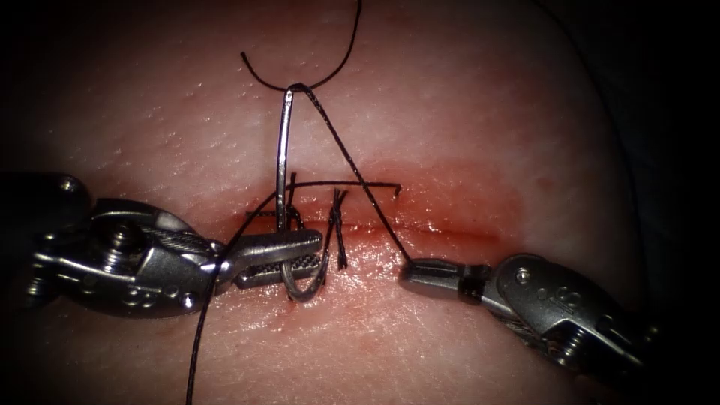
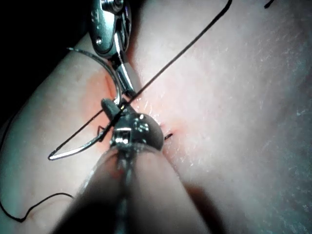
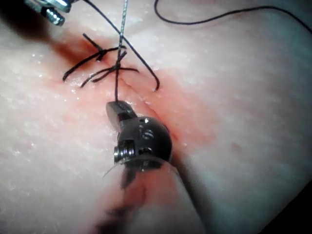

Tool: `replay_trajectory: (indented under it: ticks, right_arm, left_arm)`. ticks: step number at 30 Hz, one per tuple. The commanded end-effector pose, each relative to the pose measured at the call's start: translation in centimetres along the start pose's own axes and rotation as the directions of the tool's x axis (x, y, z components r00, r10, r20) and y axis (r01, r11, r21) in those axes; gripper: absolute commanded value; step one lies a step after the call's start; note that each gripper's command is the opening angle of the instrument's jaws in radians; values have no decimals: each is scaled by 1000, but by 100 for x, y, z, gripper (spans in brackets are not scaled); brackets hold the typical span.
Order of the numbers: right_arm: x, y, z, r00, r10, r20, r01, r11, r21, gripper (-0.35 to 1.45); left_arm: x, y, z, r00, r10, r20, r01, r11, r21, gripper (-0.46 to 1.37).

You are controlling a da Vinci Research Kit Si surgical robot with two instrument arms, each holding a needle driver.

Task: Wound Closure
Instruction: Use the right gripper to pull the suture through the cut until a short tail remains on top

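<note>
Nearest the lens, the left claw (image 1: 281, 259) comes in low, its jaws clamped on the needle (image 1: 283, 161) near the middle of the curve — the pointed half hooks round just below the jaws, free of the tissue (image 1: 465, 112). Level with it, the right claw (image 1: 420, 271) sits jaws together, gripping the thread (image 1: 352, 161) right at the cut (image 1: 442, 229). Between them, knotted cut ends (image 1: 337, 225) straddle the cut, with red fluid (image 1: 457, 202) staining its right stretch. Farther back, the needle's shaft rises over the far side — thread runs taut from its swaged end down to the right claw.
</note>
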Motion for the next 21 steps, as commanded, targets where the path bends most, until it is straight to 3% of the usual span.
replay_trajectory:
  ticks: [1,7,14,21]
  right_arm:
    - [2,-6,-2,1000,-2,14,1,1000,19,-35]
    - [10,-44,-9,999,-17,50,10,992,124,-35]
    - [23,-85,-12,999,-34,37,27,981,193,-35]
    - [43,-130,1,999,-40,24,33,968,247,-35]
  left_arm:
    - [-1,0,0,1000,0,-1,0,1000,-3,-35]
    - [-8,-1,-8,1000,1,-11,-1,1000,-5,-35]
    - [-11,5,-27,1000,8,-23,-8,1000,-14,-35]
    - [5,27,-60,999,26,-43,-27,999,-28,-35]
